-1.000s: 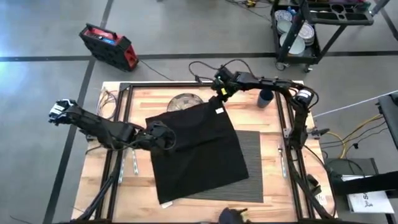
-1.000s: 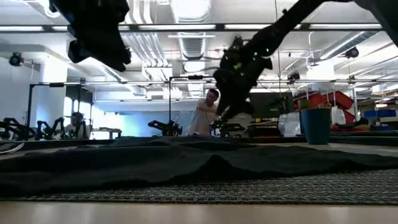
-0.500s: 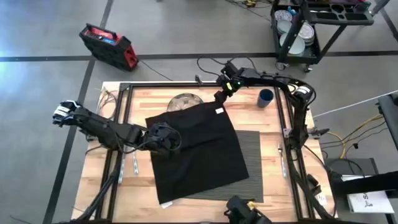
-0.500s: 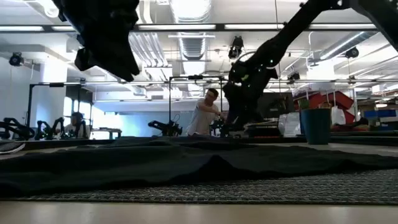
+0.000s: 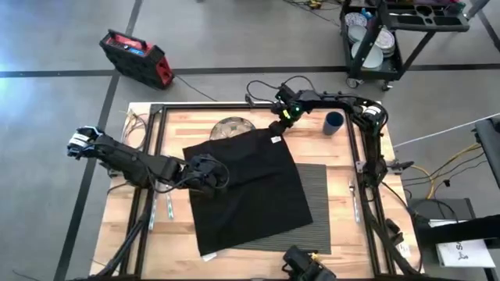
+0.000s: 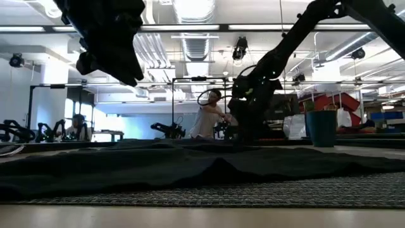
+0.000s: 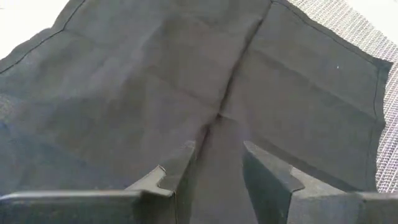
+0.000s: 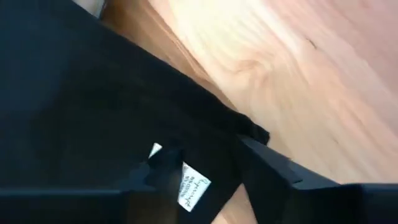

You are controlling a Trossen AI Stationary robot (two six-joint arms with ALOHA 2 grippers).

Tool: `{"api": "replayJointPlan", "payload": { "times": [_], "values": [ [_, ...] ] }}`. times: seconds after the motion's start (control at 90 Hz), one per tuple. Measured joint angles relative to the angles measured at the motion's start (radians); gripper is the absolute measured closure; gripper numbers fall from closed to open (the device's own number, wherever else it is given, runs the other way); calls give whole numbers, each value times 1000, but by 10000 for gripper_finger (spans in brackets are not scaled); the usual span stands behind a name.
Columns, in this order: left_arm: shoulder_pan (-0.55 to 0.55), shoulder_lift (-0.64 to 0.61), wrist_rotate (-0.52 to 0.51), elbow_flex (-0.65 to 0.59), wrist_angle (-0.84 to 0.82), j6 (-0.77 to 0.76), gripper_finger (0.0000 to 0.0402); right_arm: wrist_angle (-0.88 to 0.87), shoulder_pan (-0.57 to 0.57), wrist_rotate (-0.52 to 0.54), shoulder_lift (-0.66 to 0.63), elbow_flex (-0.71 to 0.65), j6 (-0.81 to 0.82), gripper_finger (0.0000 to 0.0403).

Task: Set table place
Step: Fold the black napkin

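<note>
Your right pincer (image 5: 280,119) hangs open above the black napkin's (image 5: 246,187) far tagged corner; your left pincer (image 5: 209,173), also open, hovers over its left edge.

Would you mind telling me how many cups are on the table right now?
1: a dark blue cup stands at the table's far right corner, beside the right arm. The black napkin could hide flat items, not cups.

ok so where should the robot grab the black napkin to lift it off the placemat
Probably the far corner of the black napkin with the white tag, from above. That corner lies flat on bare table with free edges on two sides, and the right gripper, fingers open, hangs over it. The napkin's middle offers only a slight crease.
</note>
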Motion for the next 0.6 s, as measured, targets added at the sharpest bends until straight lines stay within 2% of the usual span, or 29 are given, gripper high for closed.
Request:
{"api": "replayJointPlan", "payload": {
  "times": [0.056,0.111,0.367,0.6],
  "values": [
    [1,0,0,0,0,-2,288,-19,0,2,-4,-2,-12,369],
    [2,0,0,0,0,-3,288,-30,0,8,-9,-2,-21,391],
    [16,0,0,0,0,2,288,-65,-15,54,-96,-32,-37,402],
    [54,0,-1,0,0,42,288,-62,-57,48,-151,-55,-94,400]
  ]
}}
